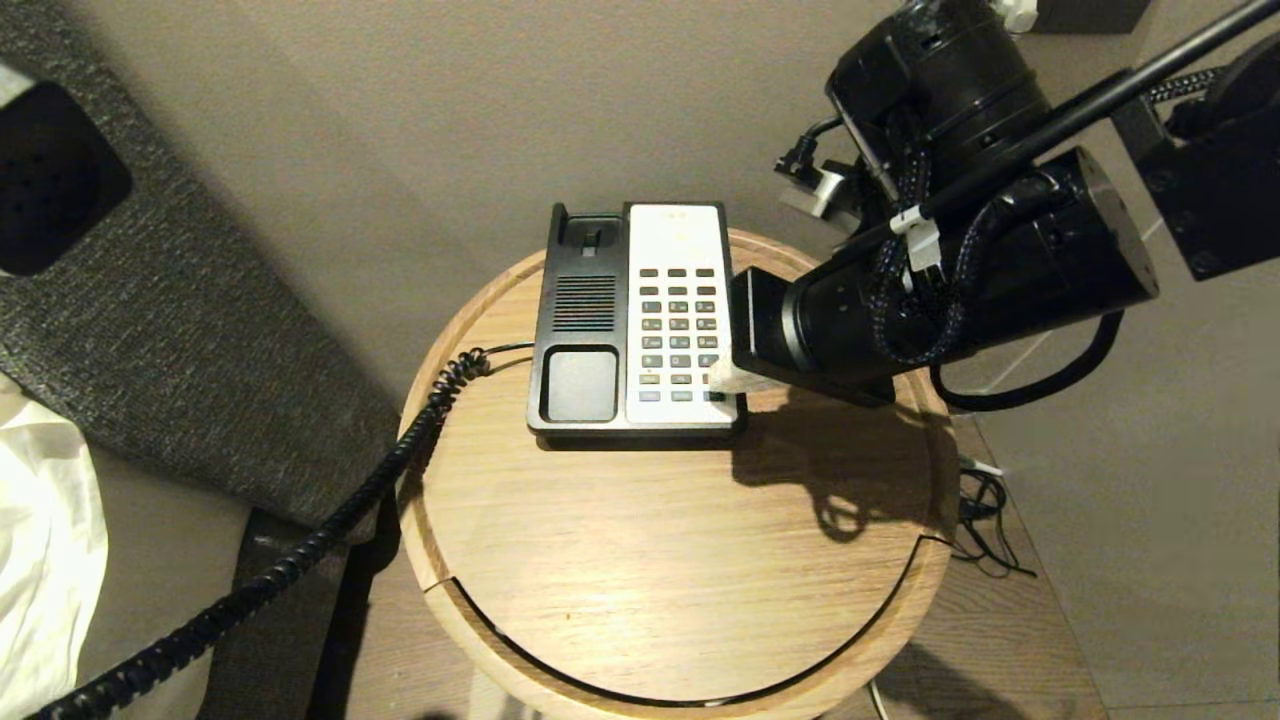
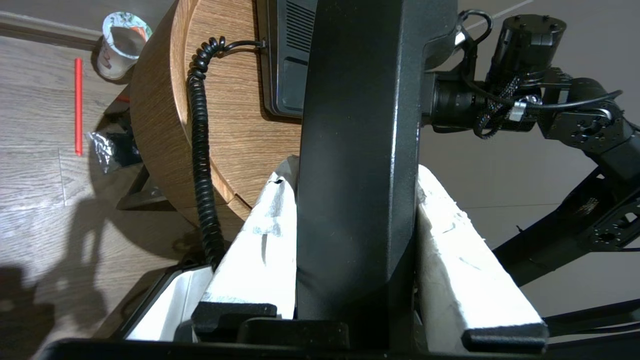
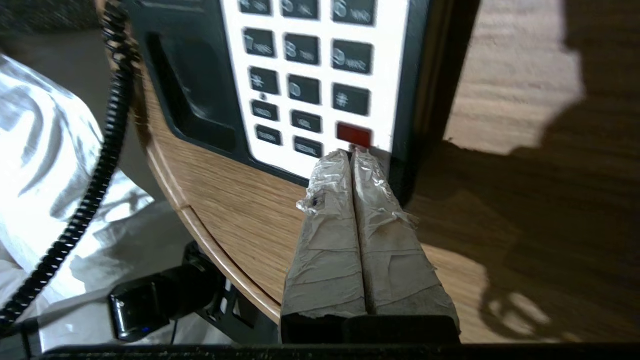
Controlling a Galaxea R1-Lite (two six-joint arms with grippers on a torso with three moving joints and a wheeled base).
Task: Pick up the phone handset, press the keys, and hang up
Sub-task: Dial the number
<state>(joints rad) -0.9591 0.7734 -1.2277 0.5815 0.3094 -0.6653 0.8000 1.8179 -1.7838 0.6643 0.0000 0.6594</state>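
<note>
a black-and-white desk phone base (image 1: 640, 325) sits on a round wooden side table (image 1: 660, 560), its cradle empty. the phone handset (image 2: 357, 150) is off the base and away from the table, pinched across its long black body by the left gripper (image 2: 356, 235), whose two white-wrapped fingers (image 2: 260, 250) press against either side of it. its black coiled cord (image 1: 330, 520) runs from the base's side, over the table edge and down out of the head view

the right gripper (image 3: 352, 156) is at the keypad (image 3: 305, 75). its two taped fingers are pressed together into a single blunt point, holding nothing. just ahead of the tips lies the red key (image 3: 354, 134) in the second row from the bottom, with the hash key beyond it; the base's dark side edge is right beside the tips. whether the tips already bear on the panel cannot be told

the step in hand looks like key pressing. to do it well, the closed tips should probably move forward onto the middle of one key, then push straight down and lift cleanly, since the joined tips are nearly as wide as a key and could catch a neighbour. a sideways shove could slide the light base on the smooth wood. meanwhile the left grip should hold the handset steady so the stretched cord does not tug the base
</note>
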